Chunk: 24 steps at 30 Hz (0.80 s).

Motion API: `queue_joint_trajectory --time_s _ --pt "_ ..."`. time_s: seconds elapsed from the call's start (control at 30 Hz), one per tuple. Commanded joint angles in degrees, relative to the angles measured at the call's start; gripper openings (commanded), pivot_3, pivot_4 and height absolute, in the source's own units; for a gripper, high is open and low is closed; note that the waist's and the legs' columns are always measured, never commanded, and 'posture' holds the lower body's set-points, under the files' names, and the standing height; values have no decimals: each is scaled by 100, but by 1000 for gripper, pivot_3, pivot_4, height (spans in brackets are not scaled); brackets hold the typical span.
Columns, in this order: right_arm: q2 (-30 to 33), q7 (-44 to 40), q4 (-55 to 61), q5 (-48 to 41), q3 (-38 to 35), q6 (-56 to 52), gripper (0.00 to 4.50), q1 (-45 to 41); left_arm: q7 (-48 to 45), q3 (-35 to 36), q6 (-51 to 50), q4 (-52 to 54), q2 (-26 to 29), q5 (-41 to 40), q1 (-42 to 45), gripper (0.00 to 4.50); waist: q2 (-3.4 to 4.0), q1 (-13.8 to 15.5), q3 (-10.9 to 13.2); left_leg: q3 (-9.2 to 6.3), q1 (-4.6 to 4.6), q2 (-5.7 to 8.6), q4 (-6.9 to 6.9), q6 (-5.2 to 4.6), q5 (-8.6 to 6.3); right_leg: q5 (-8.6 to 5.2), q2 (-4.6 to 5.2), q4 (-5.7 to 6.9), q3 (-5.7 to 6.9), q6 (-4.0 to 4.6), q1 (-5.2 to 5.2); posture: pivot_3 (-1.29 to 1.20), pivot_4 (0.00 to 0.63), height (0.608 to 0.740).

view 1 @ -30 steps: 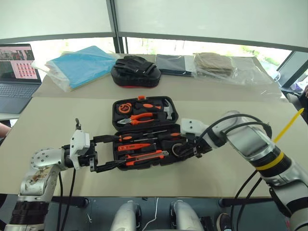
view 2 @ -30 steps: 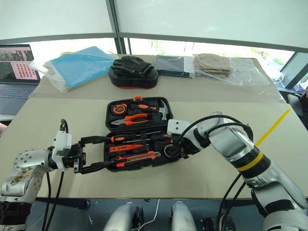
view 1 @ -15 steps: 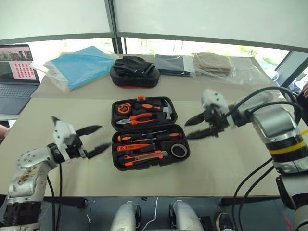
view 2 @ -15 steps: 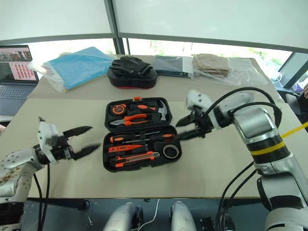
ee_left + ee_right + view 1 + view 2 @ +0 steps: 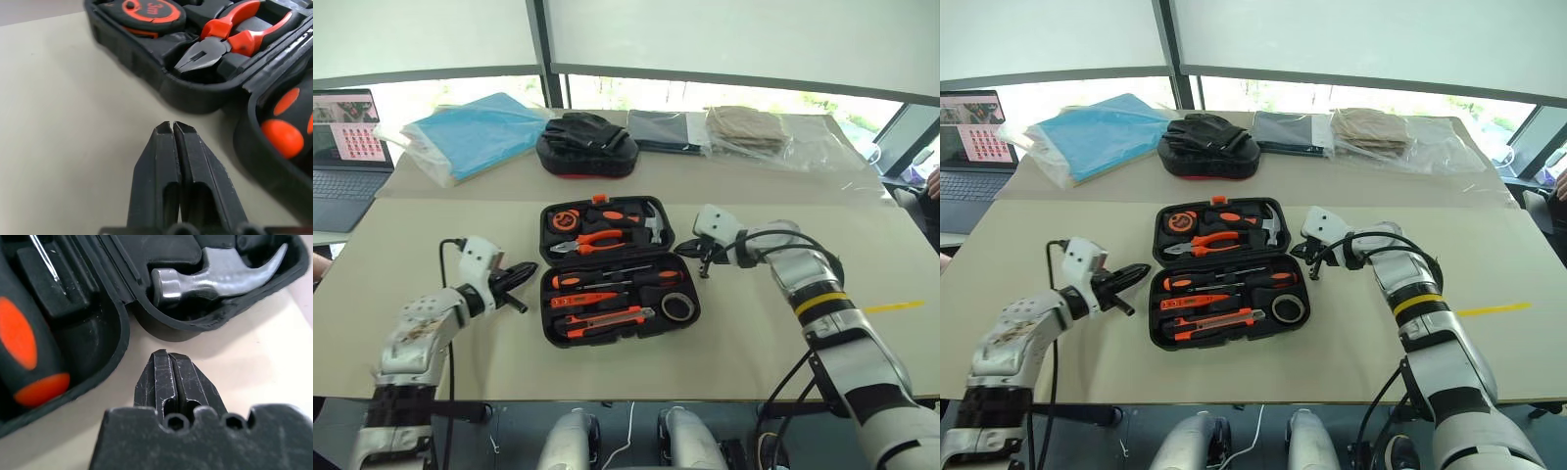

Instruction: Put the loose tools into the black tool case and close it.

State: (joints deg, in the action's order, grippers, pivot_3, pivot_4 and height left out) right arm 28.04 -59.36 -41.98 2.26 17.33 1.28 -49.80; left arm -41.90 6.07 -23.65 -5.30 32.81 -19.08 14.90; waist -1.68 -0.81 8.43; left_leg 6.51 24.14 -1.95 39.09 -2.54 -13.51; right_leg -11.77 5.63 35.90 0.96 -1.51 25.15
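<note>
Beige worktop (image 5: 431,235) is seen bearing the open case (image 5: 612,269) between two empty tools, left tool (image 5: 519,275) and right tool (image 5: 697,257), both pressed together; screwdrivers (image 5: 607,281), knife (image 5: 607,320) and tape roll (image 5: 678,305) are stowed, closing remains.

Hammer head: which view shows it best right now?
The right wrist view: the hammer head lies close up in its slot of the black tool case, just beyond the shut right gripper. Both eye views show it small, at the case's far right corner.
</note>
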Motion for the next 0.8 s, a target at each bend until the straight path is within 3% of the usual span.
queue_joint_trajectory --time_s 0.03,0.33,0.57,0.8 --pt "-104 -255 0 -63 -98 240 0 -137 -74 -136 180 -13 -83 78 196 73 0 -2 0 0 0 0 0 0 0 0 -2 0 1 0 0 0 150 740" --pt "319 -1120 1799 -410 -107 -983 0 708 -842 -397 404 294 60 4 -127 73 1 15 0 -2 2 -3 -9 -4 -4 0 5 -2 0 0 1 0 150 740" --pt "659 -859 3110 -588 -425 -1953 0 1530 -855 -221 349 408 137 3 -384 73 1 30 0 -2 2 0 -9 -9 -7 -1 13 -10 2 -1 1 0 150 740" --pt "823 -417 3391 -575 -776 -2136 0 1844 -691 64 229 104 154 -84 -168 73 0 33 0 -3 -4 0 -6 -4 -4 -1 11 -1 0 -1 -1 0 150 740"
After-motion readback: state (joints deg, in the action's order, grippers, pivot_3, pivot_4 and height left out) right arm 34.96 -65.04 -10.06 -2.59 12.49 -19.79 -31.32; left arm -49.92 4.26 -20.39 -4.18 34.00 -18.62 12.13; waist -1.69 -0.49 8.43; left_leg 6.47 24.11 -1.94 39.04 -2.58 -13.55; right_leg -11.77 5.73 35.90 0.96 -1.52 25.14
